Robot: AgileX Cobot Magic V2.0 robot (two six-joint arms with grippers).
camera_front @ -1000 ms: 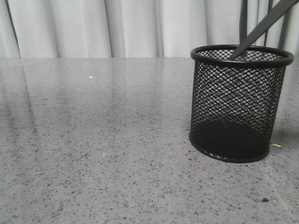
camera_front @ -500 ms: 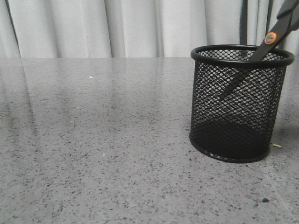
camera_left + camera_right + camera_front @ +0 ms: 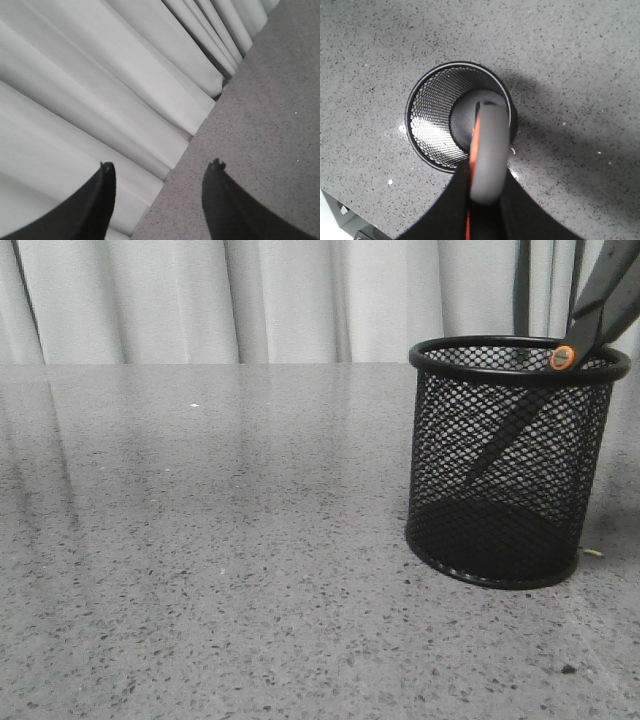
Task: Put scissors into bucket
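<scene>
The black wire-mesh bucket (image 3: 508, 465) stands on the grey table at the right. The scissors (image 3: 565, 355) slant down into it, blades seen through the mesh, orange pivot level with the rim, handles running out of view at the upper right. In the right wrist view the bucket (image 3: 435, 120) lies below my right gripper (image 3: 485, 197), which is shut on the scissors' grey handle (image 3: 487, 150) with its orange edge, above the bucket's lower-right rim. My left gripper (image 3: 160, 170) is open and empty, away from the bucket, facing the curtain.
A grey speckled table (image 3: 200, 540) stretches left of the bucket. White curtains (image 3: 250, 300) hang behind the table. A small pale scrap (image 3: 592, 552) lies by the bucket's base, also seen in the right wrist view (image 3: 512, 150).
The scissors have gone lower into the bucket: first only the blade tip crossed the rim, now the orange pivot is at rim level and the blades reach deep inside.
</scene>
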